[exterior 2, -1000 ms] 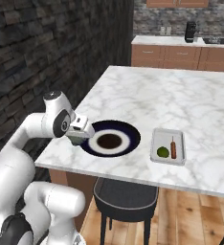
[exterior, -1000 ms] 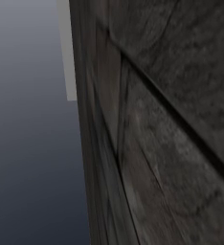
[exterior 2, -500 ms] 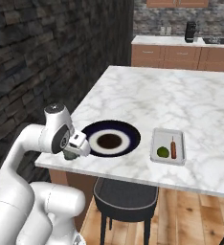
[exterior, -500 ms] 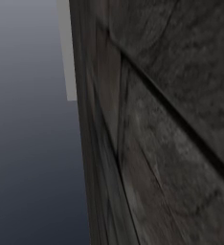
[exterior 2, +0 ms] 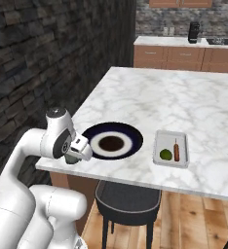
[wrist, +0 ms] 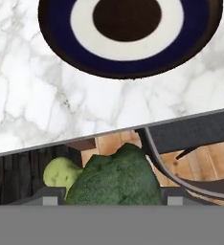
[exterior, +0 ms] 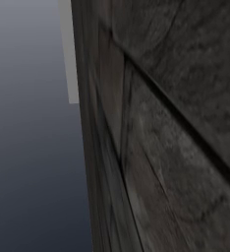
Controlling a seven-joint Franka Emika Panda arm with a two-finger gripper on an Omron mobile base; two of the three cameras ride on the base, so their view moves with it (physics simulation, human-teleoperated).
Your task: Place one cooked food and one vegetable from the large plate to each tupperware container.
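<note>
Broccoli (wrist: 115, 178), a dark green floret with a pale stalk end, sits clamped between the fingertips of the gripper (exterior 2: 80, 151), which hangs at the near-left corner of the marble counter (exterior 2: 184, 97), just off the edge and beside the large plate (exterior 2: 135, 137). That plate lies near the counter's front edge with no food on it, only a dark round centre which is part of its pattern. To the plate's right, a little apart from it, the rectangular light-grey tray (exterior 2: 157, 146) already holds a small green vegetable (exterior 2: 165, 154) and a thin brown stick-like food (exterior 2: 176, 150), so that container looks finished. No second container is visible on the part of the counter shown, so I cannot tell where it stands. By my reckoning most of the job is done: the held vegetable has to go into the other tub.
</note>
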